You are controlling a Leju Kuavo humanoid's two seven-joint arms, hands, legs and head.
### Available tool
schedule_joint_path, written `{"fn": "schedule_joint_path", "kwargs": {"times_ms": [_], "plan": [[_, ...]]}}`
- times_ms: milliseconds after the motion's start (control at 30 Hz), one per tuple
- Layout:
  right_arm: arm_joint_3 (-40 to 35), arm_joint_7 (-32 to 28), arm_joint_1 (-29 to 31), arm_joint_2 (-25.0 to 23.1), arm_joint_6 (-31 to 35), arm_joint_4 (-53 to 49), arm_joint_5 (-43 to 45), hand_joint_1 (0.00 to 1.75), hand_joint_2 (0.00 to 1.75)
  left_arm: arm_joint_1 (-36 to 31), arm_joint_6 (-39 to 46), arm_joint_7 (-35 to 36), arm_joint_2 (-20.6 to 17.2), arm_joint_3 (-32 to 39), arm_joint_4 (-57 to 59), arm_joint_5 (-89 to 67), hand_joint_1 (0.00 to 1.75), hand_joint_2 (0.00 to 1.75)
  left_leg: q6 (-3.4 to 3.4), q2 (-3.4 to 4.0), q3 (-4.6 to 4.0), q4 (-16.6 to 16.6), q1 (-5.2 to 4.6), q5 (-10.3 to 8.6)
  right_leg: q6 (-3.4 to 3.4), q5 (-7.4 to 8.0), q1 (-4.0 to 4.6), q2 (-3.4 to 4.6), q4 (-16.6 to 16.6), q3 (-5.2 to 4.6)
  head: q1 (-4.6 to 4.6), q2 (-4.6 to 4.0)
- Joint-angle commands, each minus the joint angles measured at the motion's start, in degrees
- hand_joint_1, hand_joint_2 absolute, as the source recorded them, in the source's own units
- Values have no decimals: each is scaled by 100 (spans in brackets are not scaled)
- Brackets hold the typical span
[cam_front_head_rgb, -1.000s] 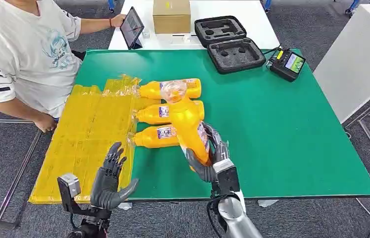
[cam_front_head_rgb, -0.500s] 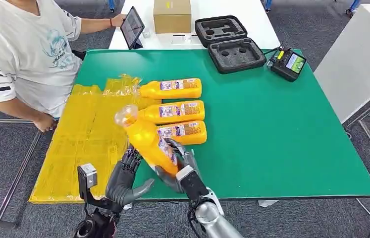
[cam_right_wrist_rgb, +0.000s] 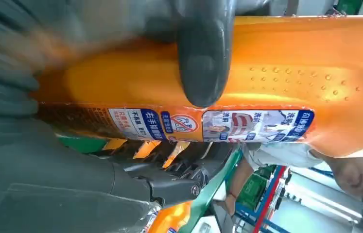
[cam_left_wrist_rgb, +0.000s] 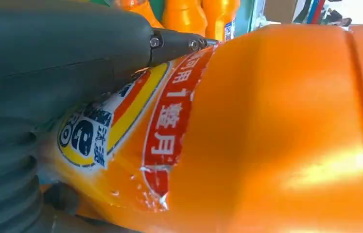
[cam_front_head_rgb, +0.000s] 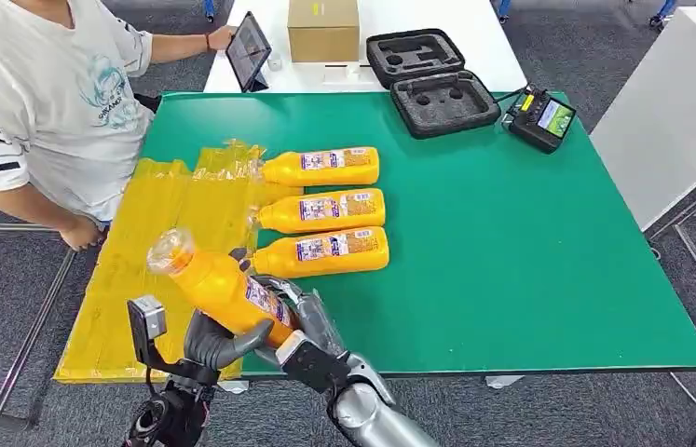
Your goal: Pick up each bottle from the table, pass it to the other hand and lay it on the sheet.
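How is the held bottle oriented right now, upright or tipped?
Tipped: the bottle slants, its clear cap up toward the yellow sheet, its base low in the right robot hand.

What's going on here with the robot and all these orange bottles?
The robot is mid-handover at the table's near edge. Its right hand holds an orange bottle tilted with its cap toward the yellow sheet, and its left hand is open at the bottle, not yet closed on it. Three more orange bottles lie side by side on the green table. A person sits by the far left corner.
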State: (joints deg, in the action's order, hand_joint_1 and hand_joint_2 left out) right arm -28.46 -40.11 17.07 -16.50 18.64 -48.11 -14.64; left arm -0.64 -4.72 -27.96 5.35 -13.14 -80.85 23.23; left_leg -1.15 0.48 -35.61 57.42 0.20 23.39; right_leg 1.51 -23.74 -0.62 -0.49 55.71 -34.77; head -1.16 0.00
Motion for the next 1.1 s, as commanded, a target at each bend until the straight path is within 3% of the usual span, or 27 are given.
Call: {"fn": "schedule_joint_path", "kwargs": {"times_ms": [33,300,433,467,500,533,867,1100], "plan": [[-369,11,270,11,-159,1069,-198,175,175,-107,74,-189,-115,226,-473,56,0,175,7,-7,31,-2,8,12,-6,-11,7,0,-6,35,0,0],[-582,18,410,-87,-237,1596,-619,175,175,243,49,-265,-192,598,-1124,342,0,175,9,1,36,-6,6,14,-8,-13,6,7,-5,34,-2,0],[-592,13,579,-193,-91,1735,-807,175,175,246,-567,58,-291,665,-979,964,2,175,11,14,50,-1,11,27,-10,-21,11,22,-3,47,0,0],[-614,30,598,-212,15,1735,-877,175,175,220,-579,131,-301,678,-910,998,93,175,7,4,21,-6,3,9,-6,-9,4,12,-4,19,0,0],[-620,44,617,-232,20,1735,-897,175,175,164,-571,192,-326,657,-813,954,161,175,8,6,30,-7,6,11,-7,-10,6,15,-6,27,-2,0],[-616,54,632,-244,47,1734,-908,175,175,125,-575,227,-334,634,-748,937,175,175,10,5,36,-6,9,13,-9,-11,9,16,-6,32,-2,0],[-286,12,630,-232,285,1392,-704,175,175,104,-741,511,-535,127,-432,588,175,175,9,-4,32,-6,4,5,-6,-9,4,8,-7,31,2,0],[-177,11,529,-169,315,1080,-618,175,175,292,-396,389,-546,270,-486,224,175,175,8,6,30,-9,-2,0,-4,-2,-1,17,-5,27,0,0]]}}
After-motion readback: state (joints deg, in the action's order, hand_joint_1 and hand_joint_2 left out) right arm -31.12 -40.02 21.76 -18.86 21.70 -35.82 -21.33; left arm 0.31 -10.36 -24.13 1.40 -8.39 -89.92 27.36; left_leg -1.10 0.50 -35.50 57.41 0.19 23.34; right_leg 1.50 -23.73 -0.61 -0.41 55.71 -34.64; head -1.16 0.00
